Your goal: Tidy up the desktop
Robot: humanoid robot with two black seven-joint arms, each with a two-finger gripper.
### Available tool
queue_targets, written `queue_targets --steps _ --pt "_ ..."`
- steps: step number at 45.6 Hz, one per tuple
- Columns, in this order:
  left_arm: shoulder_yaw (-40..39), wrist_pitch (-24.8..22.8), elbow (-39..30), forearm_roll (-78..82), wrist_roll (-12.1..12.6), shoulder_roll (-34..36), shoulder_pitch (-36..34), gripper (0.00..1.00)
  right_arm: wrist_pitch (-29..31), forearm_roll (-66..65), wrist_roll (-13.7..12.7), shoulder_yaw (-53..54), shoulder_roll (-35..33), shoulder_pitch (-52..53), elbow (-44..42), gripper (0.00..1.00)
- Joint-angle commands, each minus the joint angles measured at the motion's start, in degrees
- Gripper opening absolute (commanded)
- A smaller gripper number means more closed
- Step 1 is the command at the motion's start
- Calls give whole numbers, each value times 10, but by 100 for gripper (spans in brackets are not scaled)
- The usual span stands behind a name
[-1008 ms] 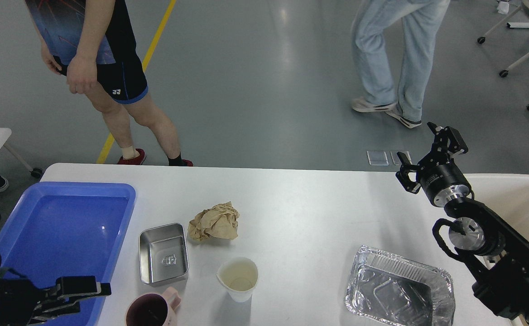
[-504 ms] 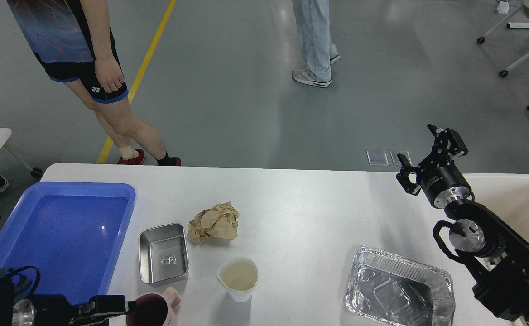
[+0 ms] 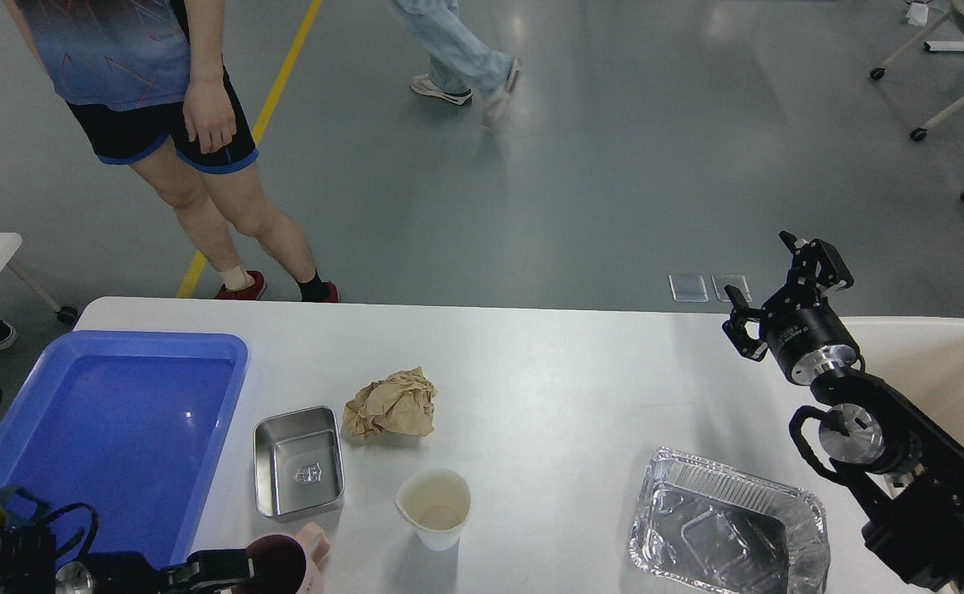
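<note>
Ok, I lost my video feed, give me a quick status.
Left gripper at the pink mug, grip unclear. Right gripper open, empty, raised. Table holds paper wad, steel tin, cup, foil tray.

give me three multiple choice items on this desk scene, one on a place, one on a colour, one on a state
1. Where is the crumpled brown paper?
A. in the blue tray
B. on the desktop beside the steel tin
C. in the foil pan

2. What colour is the tray at the left?
A. blue
B. red
C. cream

3. How are the right gripper fingers?
A. shut on the paper cup
B. shut on the foil pan
C. spread open, holding nothing

Answers: 1 B, it lies on the desktop just behind the steel tin. 2 A, its walls are blue. 3 C, both fingers stand apart in air.
</note>
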Motion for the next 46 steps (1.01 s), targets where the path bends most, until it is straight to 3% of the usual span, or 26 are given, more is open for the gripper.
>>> queue_targets --steps 1,14,20,25,33,35,37,46 --pt "1 6 3 -1 6 -1 0 73 0 0 0 1 0 0 -1 100" --pt "1 7 9 -1 7 -12 8 57 1 0 0 1 0 -2 -2 100" --pt "1 7 8 -1 8 -13 8 36 0 0 0 1 0 -2 -2 100" --pt "-1 5 8 -3 30 -13 8 25 0 0 0 1 0 -3 -2 100" --pt "-1 1 8 -6 49 -14 8 20 1 0 0 1 0 -5 -3 100" --pt "-1 1 7 -5 50 -14 8 14 0 0 0 2 0 -5 -3 100" --pt "0 1 7 -4 51 -14 8 1 0 0 0 1 0 -5 -3 100" --pt "-3 1 7 -3 56 -11 4 0 0 0 0 1 0 -5 -3 100"
